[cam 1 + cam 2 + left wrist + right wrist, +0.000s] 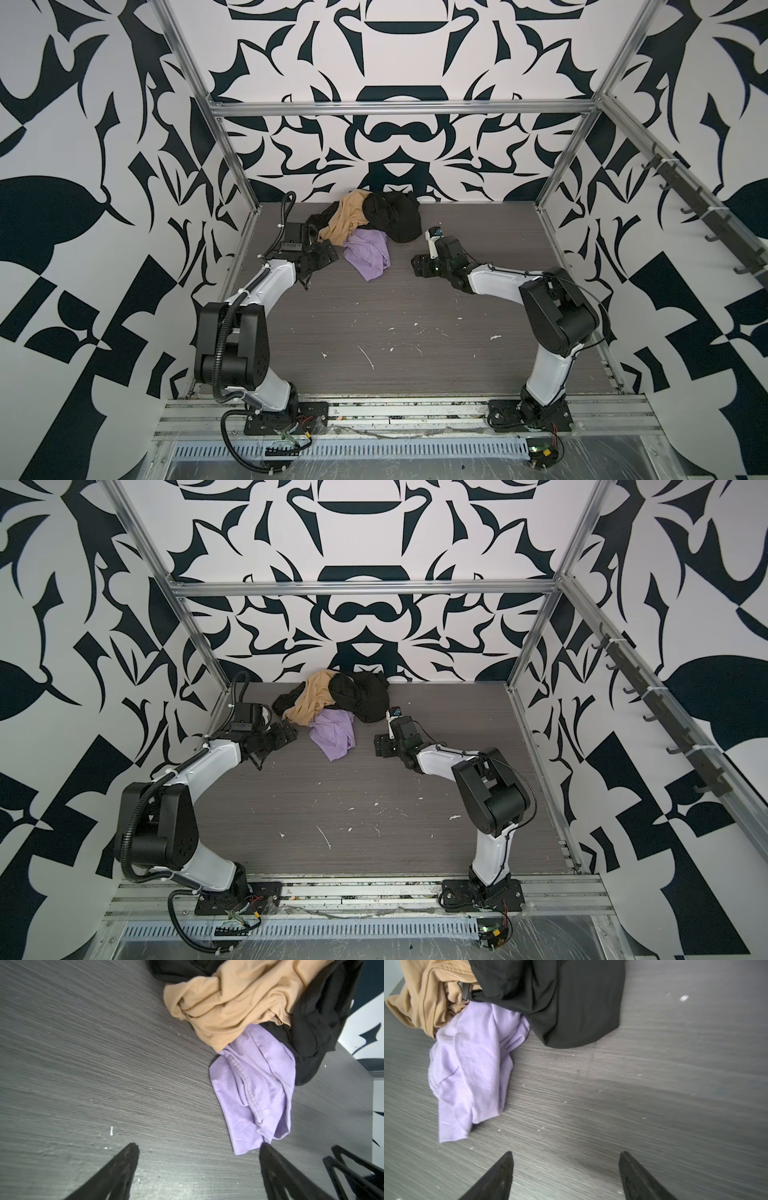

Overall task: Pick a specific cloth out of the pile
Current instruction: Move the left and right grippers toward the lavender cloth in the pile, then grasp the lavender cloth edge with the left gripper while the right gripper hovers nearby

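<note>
lavender cloth [368,255] lies crumpled on the dark wood-grain table [395,332], at the near edge of the pile [374,220]. in both top views it sits between the two grippers. its far part is tucked under the tan garment [228,1001] and the black garment [560,1001], and the rest spills onto bare table toward the fingers.

the left gripper [198,1145] has its fingers spread wide, with only table between them and nothing held. in the left wrist view the cloth's loose corner lies just beside one fingertip [270,1159], at the edge of the gap. whether that tip touches the fabric cannot be told. the tan garment lies farther ahead of these fingers, beyond the cloth.

the right gripper [565,1153] also stands wide open and grips nothing. in the right wrist view the cloth lies ahead of its fingers and off to one side. it is apart from both tips, with a strip of bare table between. the black garment lies farther ahead, its rounded edge resting on the table. small white specks [684,998] dot the surface near both pairs of fingers.
</note>
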{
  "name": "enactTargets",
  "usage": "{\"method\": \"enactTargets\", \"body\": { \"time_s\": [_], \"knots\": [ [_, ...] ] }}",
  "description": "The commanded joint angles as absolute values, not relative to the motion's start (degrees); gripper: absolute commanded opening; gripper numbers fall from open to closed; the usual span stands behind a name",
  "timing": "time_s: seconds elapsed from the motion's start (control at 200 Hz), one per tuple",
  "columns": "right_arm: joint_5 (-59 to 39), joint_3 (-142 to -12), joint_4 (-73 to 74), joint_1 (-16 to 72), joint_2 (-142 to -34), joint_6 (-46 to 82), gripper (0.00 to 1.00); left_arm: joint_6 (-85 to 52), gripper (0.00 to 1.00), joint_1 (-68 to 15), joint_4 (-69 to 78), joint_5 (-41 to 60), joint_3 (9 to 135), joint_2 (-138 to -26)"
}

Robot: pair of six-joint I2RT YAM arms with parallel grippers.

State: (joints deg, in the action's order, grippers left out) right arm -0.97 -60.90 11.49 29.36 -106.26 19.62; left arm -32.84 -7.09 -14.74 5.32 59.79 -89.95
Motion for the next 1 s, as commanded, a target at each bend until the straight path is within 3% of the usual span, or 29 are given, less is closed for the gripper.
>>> {"method": "enactTargets", "body": {
  "time_s": [0.0, 0.325, 0.35, 0.74, 0.88, 0.995],
  "knots": [
    [-2.7, -63.3, 11.5, 30.9, -105.4, 25.6, 0.82, -34.3, 0.92, -10.0, -14.6, 5.7, 60.9, -90.8],
    [-11.2, -67.7, 14.0, 32.4, -110.7, 32.6, 0.8, -36.9, 0.86, -13.0, -11.1, 7.8, 61.2, -94.9],
    [-11.5, -67.9, 14.5, 32.4, -111.1, 32.8, 0.8, -37.1, 0.8, -13.1, -10.8, 8.3, 61.8, -95.7],
    [-13.5, -67.4, 16.9, 32.5, -112.9, 34.4, 0.8, -44.5, 0.5, -13.3, -1.1, 17.0, 70.9, -109.7],
    [-12.5, -67.0, 16.9, 32.5, -112.9, 35.3, 0.95, -46.2, 0.38, -13.8, 0.3, 20.7, 73.8, -113.4],
    [-11.8, -66.6, 16.7, 32.4, -112.4, 35.3, 0.99, -46.2, 0.35, -14.5, 0.0, 20.4, 74.2, -114.7]
  ]
}}
